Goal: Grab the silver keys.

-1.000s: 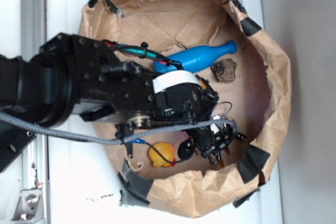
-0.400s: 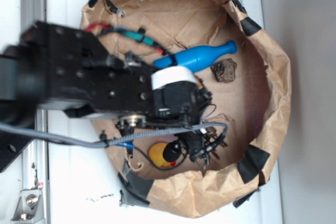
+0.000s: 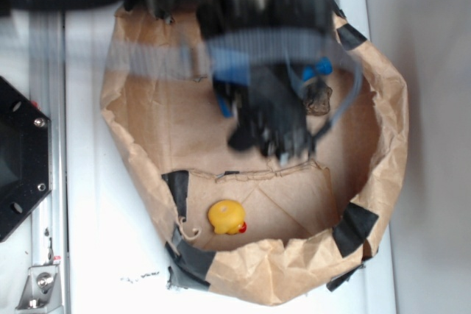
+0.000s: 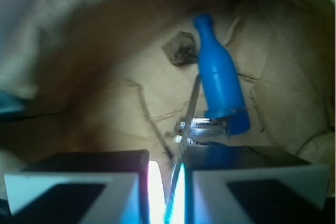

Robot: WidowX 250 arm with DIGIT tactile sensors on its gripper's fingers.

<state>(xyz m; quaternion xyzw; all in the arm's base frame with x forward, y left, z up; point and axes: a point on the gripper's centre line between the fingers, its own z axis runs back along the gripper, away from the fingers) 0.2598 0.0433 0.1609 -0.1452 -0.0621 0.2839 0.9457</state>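
Arm [image 3: 250,27] motion-blurred, hiding most of blue bottle [image 3: 316,71]; rock [image 3: 318,99] part-covered

The robot arm [image 3: 243,5], low over the bag's lower corner a second ago, is now a motion-blurred shape across the top of the paper bag [image 3: 383,145]. The gripper [image 4: 168,182], nearly closed, seems to carry the silver keys [image 4: 202,127]. The yellow duck [image 3: 227,217] now lies uncovered.

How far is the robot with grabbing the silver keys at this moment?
Done: the gripper looks shut on the silver keys, with the wire ring pinched between its fingers. In hand: the keys hang in front of the blue bottle, apparently above the paper floor. Left: only keeping the grip; the exterior view is too blurred to confirm.
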